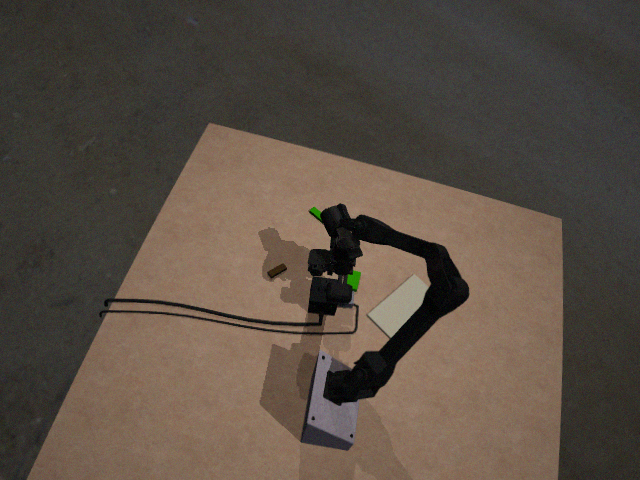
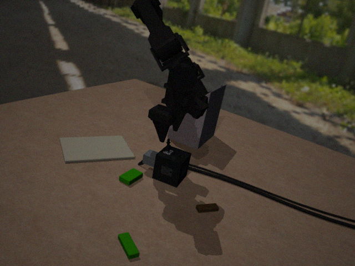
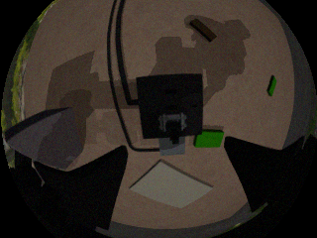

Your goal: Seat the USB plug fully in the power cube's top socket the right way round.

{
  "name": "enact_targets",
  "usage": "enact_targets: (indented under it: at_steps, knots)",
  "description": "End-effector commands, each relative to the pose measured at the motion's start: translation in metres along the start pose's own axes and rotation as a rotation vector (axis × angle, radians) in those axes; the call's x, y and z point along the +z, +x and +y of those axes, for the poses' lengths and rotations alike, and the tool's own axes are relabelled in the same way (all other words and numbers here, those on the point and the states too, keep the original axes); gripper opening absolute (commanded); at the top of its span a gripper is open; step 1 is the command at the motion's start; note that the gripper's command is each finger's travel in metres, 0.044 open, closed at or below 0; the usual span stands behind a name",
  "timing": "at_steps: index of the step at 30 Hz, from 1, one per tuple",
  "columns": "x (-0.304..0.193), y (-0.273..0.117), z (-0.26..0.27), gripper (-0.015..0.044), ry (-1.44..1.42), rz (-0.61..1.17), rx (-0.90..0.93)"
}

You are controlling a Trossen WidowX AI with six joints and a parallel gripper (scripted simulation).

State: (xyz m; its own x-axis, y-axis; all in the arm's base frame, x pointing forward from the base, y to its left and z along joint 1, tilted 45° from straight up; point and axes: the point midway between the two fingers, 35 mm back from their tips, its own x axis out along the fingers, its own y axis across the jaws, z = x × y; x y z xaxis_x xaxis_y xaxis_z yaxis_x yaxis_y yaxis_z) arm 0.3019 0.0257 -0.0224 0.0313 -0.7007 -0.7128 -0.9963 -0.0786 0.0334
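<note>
The black power cube [image 1: 316, 303] [image 2: 171, 165] [image 3: 170, 94] stands on the table, mostly covered by the arm in the top view. The small dark plug [image 2: 168, 142] [image 3: 174, 134] stands upright from its top, beside light metal parts at its foot. How deep it sits and which way round it is cannot be told. My gripper [image 2: 169, 135] [image 3: 177, 147] is open and empty, pointing down over the cube. Its fingertips are spread wide, close above the plug's height in the exterior view. The fingers do not touch the plug in view.
A grey block [image 2: 149, 157] [image 3: 171, 147] sits against the cube's side. Two black cables [image 1: 206, 310] [image 2: 243, 183] run off the table edge. Green blocks [image 1: 354, 280] [image 2: 131, 176] [image 2: 128, 245], a brown block [image 1: 277, 270] [image 2: 207, 208] and a pale flat board [image 1: 395, 307] [image 2: 96, 148] lie around.
</note>
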Motion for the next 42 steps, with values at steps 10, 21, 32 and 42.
enact_targets:
  at_steps: [10, 21, 32, 42]
  knots:
    - [0.000, 0.014, 0.001, 0.0440, -0.008, 0.005, 0.001]
    - [0.000, 0.015, 0.000, 0.0309, 0.000, 0.001, 0.001]
    - [0.000, 0.015, 0.000, 0.0020, 0.000, 0.001, 0.001]
    - [0.000, 0.015, 0.000, 0.0000, 0.000, 0.001, 0.001]
